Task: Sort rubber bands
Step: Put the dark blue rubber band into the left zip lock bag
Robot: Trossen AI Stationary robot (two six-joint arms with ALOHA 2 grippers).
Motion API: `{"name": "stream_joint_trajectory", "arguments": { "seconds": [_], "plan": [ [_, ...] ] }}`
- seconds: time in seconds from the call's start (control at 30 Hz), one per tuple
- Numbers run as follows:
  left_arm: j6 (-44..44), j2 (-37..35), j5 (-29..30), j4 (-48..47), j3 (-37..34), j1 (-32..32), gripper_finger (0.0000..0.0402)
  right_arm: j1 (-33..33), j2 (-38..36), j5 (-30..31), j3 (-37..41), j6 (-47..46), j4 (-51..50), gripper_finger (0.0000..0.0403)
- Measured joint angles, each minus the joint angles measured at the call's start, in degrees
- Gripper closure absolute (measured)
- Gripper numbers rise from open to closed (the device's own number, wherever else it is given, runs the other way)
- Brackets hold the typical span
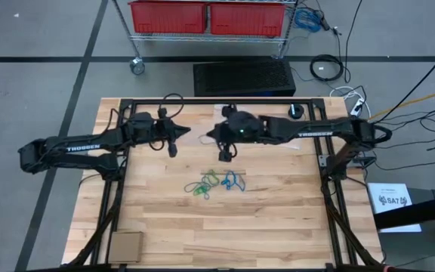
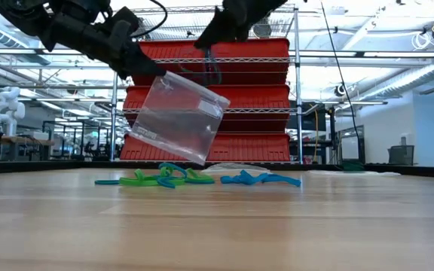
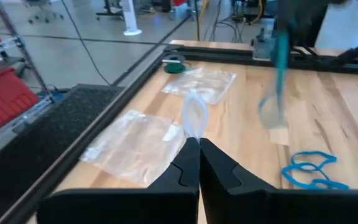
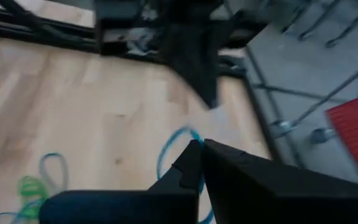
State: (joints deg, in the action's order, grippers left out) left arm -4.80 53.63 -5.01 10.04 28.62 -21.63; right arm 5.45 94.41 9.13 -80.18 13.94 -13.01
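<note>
**Rubber bands: one blue loop lifted, the rest heaped mid-table**

The rubber bands (image 1: pixel 216 183) lie in a loose tangle near the middle of the wooden table (image 1: pixel 278 219), green loops on the left arm's side of the pile and blue ones on the right arm's side; the low view shows the same split, green (image 2: pixel 151 178) beside blue (image 2: pixel 261 178), all flat on the boards.

The right gripper (image 4: pixel 199 151) has its two fingers pressed together, pinching a single blue rubber band (image 4: pixel 174 149) that hangs from the tips in a long thin loop. In the left wrist view that same band (image 3: pixel 278 68) dangles as a blurred blue streak above the table. The gripper hovers above the far half of the table, just beyond the heap, not touching the wood.

The left gripper (image 3: pixel 199 151) is likewise closed, its fingertips clamped on the edge of a clear plastic bag (image 2: pixel 178 117). The bag hangs tilted in the air, well above the bands in the low view. This gripper sits to the left of the right one, near the table's far edge.

Two more clear bags (image 3: pixel 135 144) lie flat on the table's far side, next to the black frame rail. A small cardboard square (image 1: pixel 125 245) rests at the near left corner, well apart from everything else.
</note>
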Motion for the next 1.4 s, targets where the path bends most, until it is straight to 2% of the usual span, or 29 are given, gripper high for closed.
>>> {"name": "stream_joint_trajectory", "arguments": {
  "seconds": [0.13, 0.27, 0.77, 1.4],
  "plan": [
    [0.5, 1.1, -1.4, 1.4, 0.0, 0.0, 0.0401, 0.1, -1.4, 3.1, 0.0, 3.3, 1.3, 0.0403],
    [1.5, 1.5, -4.1, 4.4, 0.0, 0.3, 0.0401, 0.5, -1.2, 3.2, 0.0, 5.1, 1.2, 0.0403],
    [1.6, 1.5, -4.2, 5.3, 0.1, 1.5, 0.0401, 1.6, -1.4, 4.5, 0.0, 9.2, 2.3, 0.0403],
    [2.4, 1.5, -5.3, 6.5, 0.1, 1.5, 0.0401, 2.4, 0.2, -0.7, -0.1, 9.3, -2.4, 0.0403]
  ]
}}
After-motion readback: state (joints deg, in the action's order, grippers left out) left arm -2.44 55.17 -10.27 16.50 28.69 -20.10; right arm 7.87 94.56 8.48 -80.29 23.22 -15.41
